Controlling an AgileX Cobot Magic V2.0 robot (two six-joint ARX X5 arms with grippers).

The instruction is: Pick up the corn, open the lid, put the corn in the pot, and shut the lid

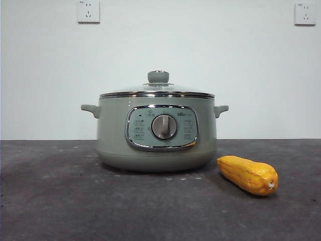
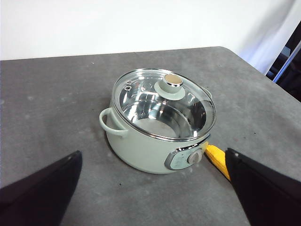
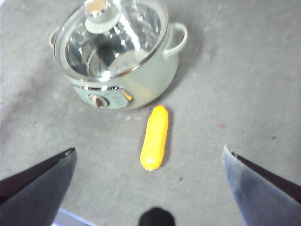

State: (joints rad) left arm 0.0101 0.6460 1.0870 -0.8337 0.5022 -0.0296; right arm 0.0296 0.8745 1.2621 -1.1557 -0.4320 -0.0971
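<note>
Above the dark table [image 1: 60, 201], left gripper [image 2: 153, 188] and right gripper [image 3: 148, 174] hang spread wide, empty; corn [image 3: 155, 137] lies beside the lidded pot [image 1: 113, 135]

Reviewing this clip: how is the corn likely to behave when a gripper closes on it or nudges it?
The corn lies on its side on the table, rounded and tapered, so a nudge would probably roll it in a curve. Its skin looks smooth and glossy, so it may slip in a grip. It keeps a firm shape, probably stiff.
</note>
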